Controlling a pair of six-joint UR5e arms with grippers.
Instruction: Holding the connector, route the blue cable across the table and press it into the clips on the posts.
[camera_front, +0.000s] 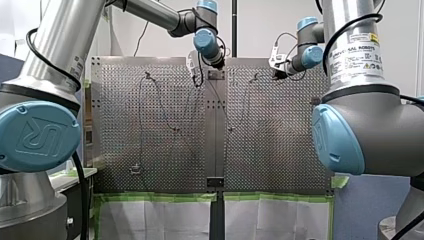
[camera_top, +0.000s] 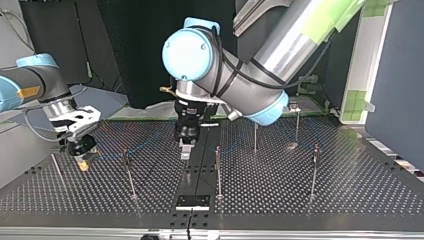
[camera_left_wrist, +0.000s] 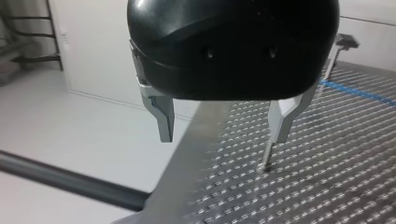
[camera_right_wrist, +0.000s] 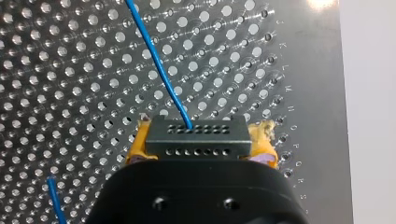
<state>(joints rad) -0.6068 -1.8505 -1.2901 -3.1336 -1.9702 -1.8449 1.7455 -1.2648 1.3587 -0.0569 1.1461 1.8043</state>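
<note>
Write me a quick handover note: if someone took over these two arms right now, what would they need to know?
Left gripper: open, empty, hovering over the table near its edge.
Right gripper: shut on the black connector, with a yellow pad on each side.
Blue cable: leaves the connector and runs out over the perforated table.
Posts: several stand upright across the table.
Done: the connector is gripped.
Left: finish routing the cable and press it into the clip on the last post. I cannot tell whether that clip holds it yet.
</note>
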